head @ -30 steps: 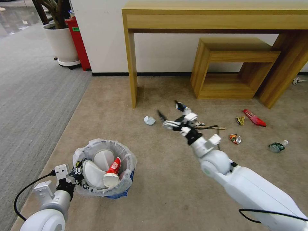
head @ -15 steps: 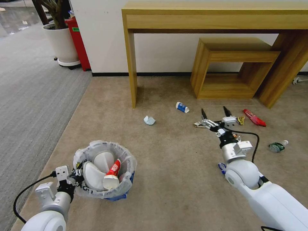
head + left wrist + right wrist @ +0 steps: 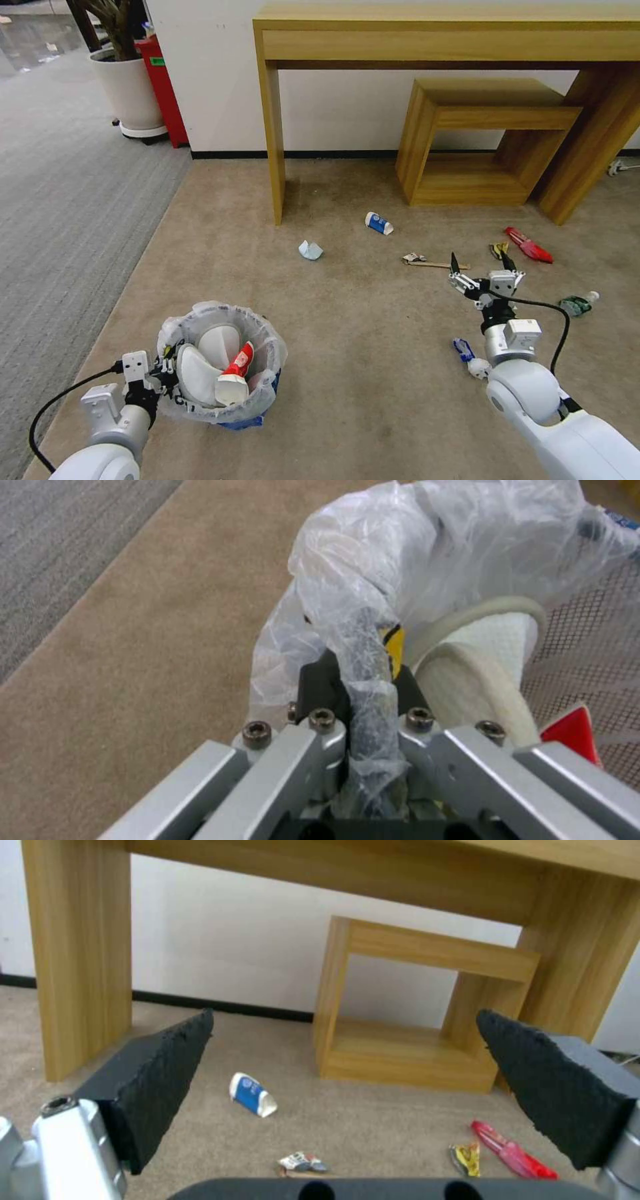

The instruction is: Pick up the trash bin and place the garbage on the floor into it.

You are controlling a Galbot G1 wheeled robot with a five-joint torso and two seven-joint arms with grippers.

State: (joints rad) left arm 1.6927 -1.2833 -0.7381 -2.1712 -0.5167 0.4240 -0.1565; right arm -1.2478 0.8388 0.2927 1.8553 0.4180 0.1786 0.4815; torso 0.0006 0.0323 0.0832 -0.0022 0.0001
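- Holding the trash bin (image 3: pixel 223 373) by its rim at the near left of the beige floor (image 3: pixel 347 373), the left gripper (image 3: pixel 160 373) pinches the bag-covered edge between its fingers, as the left wrist view shows.
- Inside the bin lie two white slippers (image 3: pixel 200 357) and a red-white carton (image 3: pixel 235 373), so I judge part of the collecting done.
- Left on the floor, going rightward: crumpled paper (image 3: pixel 310 250), a blue-white cup (image 3: pixel 379 223), a wooden stick (image 3: pixel 433 264) with a scrap at its end, a yellow wrapper (image 3: pixel 499 250), a red wrapper (image 3: pixel 528 245) and a plastic bottle (image 3: pixel 577 305) near the right edge.
- The right gripper (image 3: pixel 485 275) hangs above the carpet just beyond the stick's right end, fingers spread wide and holding nothing.
- A wooden surface (image 3: pixel 440 33) and a low wooden stool (image 3: pixel 483 143) stand along the far wall; the cup lies near the surface's left leg, though nothing blocks the reach to it.
- A potted plant (image 3: pixel 127 87) and a tall red bin (image 3: pixel 163 87) stand at the far left corner, well apart from the litter.
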